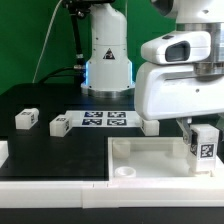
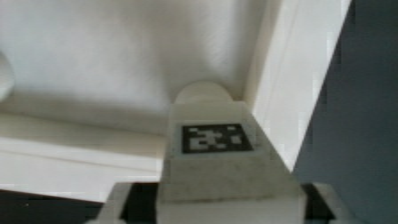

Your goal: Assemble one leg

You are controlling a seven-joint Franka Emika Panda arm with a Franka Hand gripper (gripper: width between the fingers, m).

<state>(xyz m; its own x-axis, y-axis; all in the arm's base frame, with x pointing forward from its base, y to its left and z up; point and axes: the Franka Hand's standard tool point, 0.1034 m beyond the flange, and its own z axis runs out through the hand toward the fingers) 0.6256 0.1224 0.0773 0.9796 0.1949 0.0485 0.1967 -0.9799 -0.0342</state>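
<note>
Closest in the exterior view lies the big flat white slab (image 1: 160, 158) with a raised rim, resting on the black bench (image 1: 50, 150). A round socket (image 1: 125, 172) shows in the slab's front corner toward the exterior view's left.

Over the slab, toward the exterior view's right, the hand (image 1: 203, 135) is clamped on the leg (image 1: 203, 148). The leg stands upright with its black-and-white tag facing the camera. Its lower end is down within the slab's rim, but whether it touches the slab cannot be told.

The wrist view shows the same grip. The leg (image 2: 217, 130) runs out from between the two fingers (image 2: 125, 202), tag up, and its far end points into an inner corner of the slab (image 2: 107, 80).

Further back on the bench, the first loose leg (image 1: 150, 125) sits just beside the marker board (image 1: 105, 119), on the exterior view's right. The second loose leg (image 1: 57, 125) lies just beside the board's other end. The third loose leg (image 1: 25, 119) is near it, further toward the exterior view's left.

Farthest back stands the arm's white base (image 1: 107, 55), before a green backdrop (image 1: 25, 40).
</note>
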